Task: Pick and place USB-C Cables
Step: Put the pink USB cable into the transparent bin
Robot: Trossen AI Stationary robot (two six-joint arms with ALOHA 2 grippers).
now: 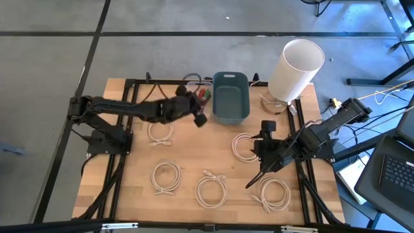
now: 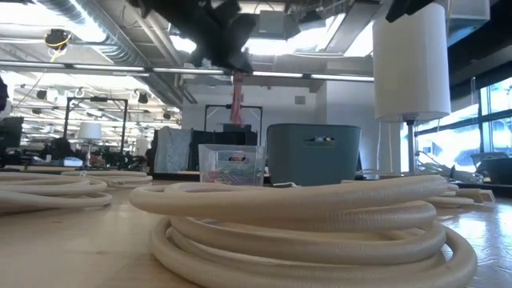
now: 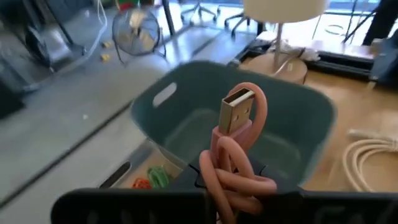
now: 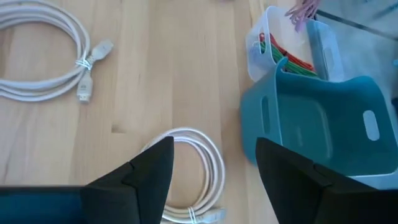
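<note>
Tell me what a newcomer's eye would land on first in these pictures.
First, the left gripper, shut on a pinkish-brown cable bundle and holding it up beside the teal bin at the back of the table. Next, the cream-white cable coils spread over the wooden table, with the open right gripper among those on the right. A tall white lamp stands at the back right corner.

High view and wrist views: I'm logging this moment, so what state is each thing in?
Left end effector: shut on the pinkish-brown tied cable bundle, raised beside the bin.
Right end effector: open, empty, above a cream-white coiled cable.
Teal plastic bin: upright, looks empty.
Small clear container: holds green and red bundles.
White cylindrical lamp: upright.
</note>
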